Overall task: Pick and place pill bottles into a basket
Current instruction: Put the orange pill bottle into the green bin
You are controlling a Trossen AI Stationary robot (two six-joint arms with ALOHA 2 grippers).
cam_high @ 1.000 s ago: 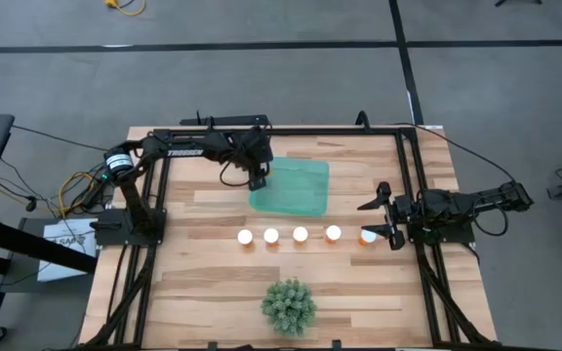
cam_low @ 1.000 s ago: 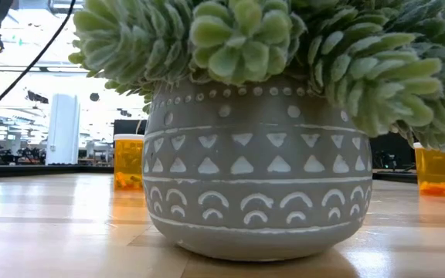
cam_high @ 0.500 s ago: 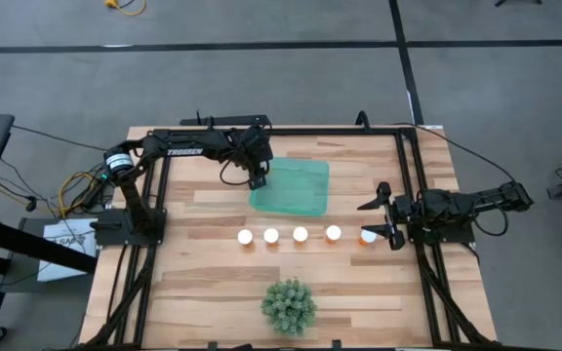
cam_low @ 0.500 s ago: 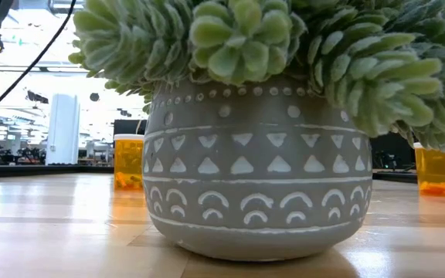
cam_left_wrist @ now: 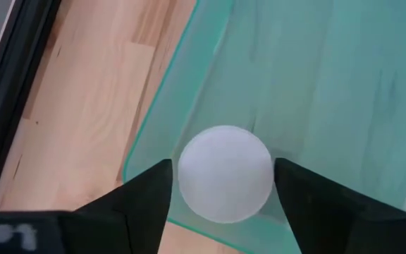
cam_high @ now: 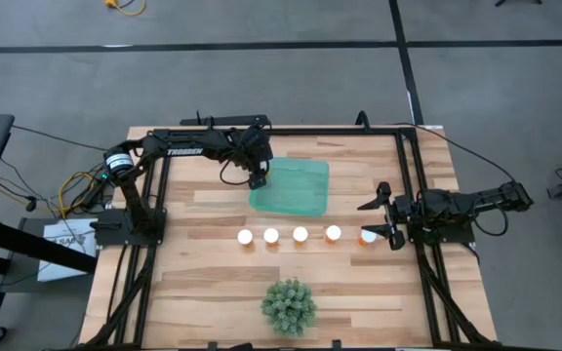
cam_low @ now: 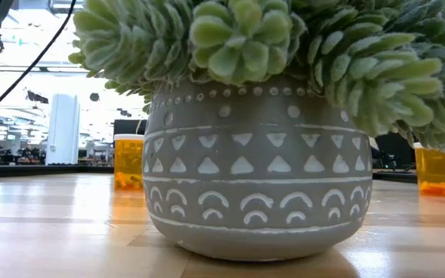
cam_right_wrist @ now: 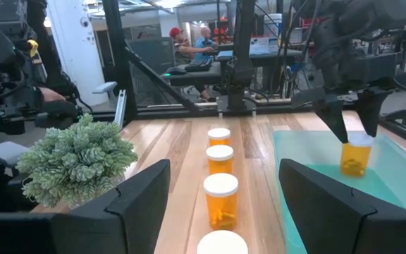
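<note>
Five pill bottles stand in a row on the table: (cam_high: 245, 236), (cam_high: 271, 235), (cam_high: 301, 234), (cam_high: 334, 232), (cam_high: 368, 235). My right gripper (cam_high: 384, 218) is open, level with the table, its fingers well above the rightmost bottle (cam_right_wrist: 220, 243) without touching it. My left gripper (cam_high: 257, 181) points down over the teal basket's (cam_high: 296, 190) left edge. It is open. Its fingers stand on either side of the white cap (cam_left_wrist: 224, 173) of a sixth bottle (cam_right_wrist: 356, 156), with narrow gaps. That bottle stands upright on its base in the basket, by the far left corner.
A spiky green plant (cam_high: 289, 306) in a patterned grey pot (cam_low: 257, 170) stands near the table's front edge and fills the low view; two bottles (cam_low: 128, 161) (cam_low: 437, 168) show beside it. Black frame rails (cam_high: 413, 175) run along the table's sides. People sit in the room beyond (cam_right_wrist: 189, 42).
</note>
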